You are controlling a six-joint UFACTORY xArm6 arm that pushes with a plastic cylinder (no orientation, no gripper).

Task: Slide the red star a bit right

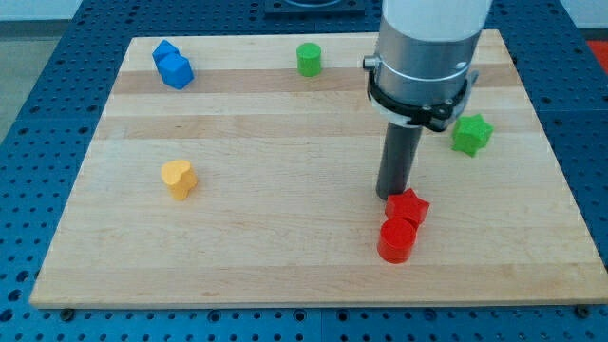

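Note:
The red star point(408, 206) lies on the wooden board point(285, 247) at the view's lower right. A red cylinder point(396, 240) touches it just below. My tip point(390, 196) stands at the star's upper left edge, touching or nearly touching it. The rod rises from there to the arm's large grey and white body point(425, 52) at the view's top right.
A green star point(470, 134) lies to the right of the rod. A green cylinder point(309, 59) is at the top centre. A blue block point(173, 66) is at the top left. A yellow heart-shaped block point(178, 178) is at the left.

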